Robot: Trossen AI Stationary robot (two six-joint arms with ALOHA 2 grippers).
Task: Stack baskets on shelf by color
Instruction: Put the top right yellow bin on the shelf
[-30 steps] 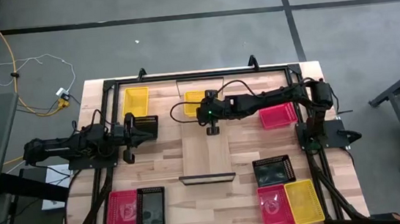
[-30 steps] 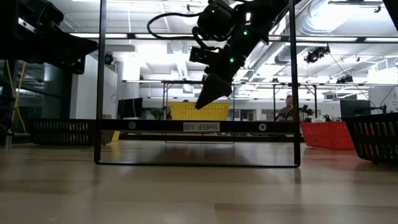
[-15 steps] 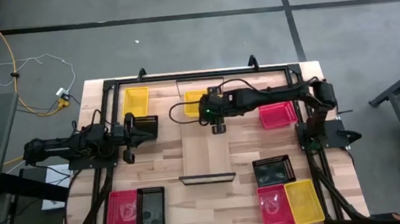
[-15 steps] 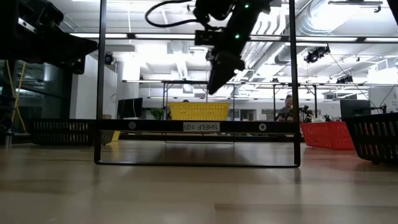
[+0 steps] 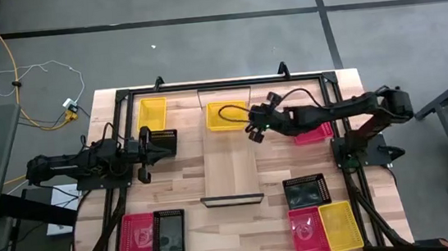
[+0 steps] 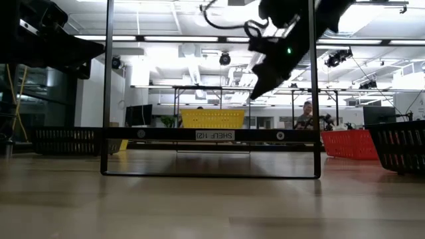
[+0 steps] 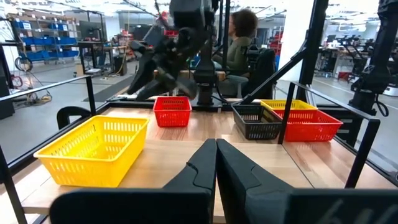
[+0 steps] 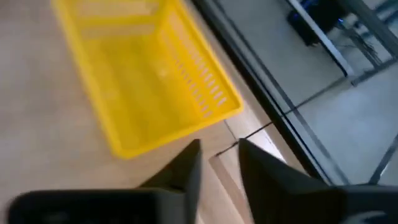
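A yellow basket [image 5: 227, 114] [image 8: 140, 81] sits flat on the far end of the pale shelf plank [image 5: 231, 170]. My right gripper [image 5: 253, 132] [image 8: 217, 158] hangs in the air just to the basket's right and above it. It is open by a small gap with nothing between its fingers, and in the low view it [image 6: 257, 91] is well above the basket [image 6: 212, 118]. My left gripper [image 5: 170, 143] [image 7: 216, 155] waits shut at the table's left, above a black basket [image 5: 162, 138].
More baskets lie flat on the tabletop: yellow [image 5: 153, 113] far left, red [image 5: 311, 129] right, black [image 5: 307, 190], red [image 5: 305, 221] and yellow [image 5: 339, 226] near right, red [image 5: 136, 235] and black [image 5: 168, 232] near left. A dark metal frame [image 5: 122, 98] rims the table.
My right gripper has left the yellow basket, rising and drawing back toward the table's right edge while its wrist rolls. The basket stays where it was on the shelf's far end and now shows whole from above.
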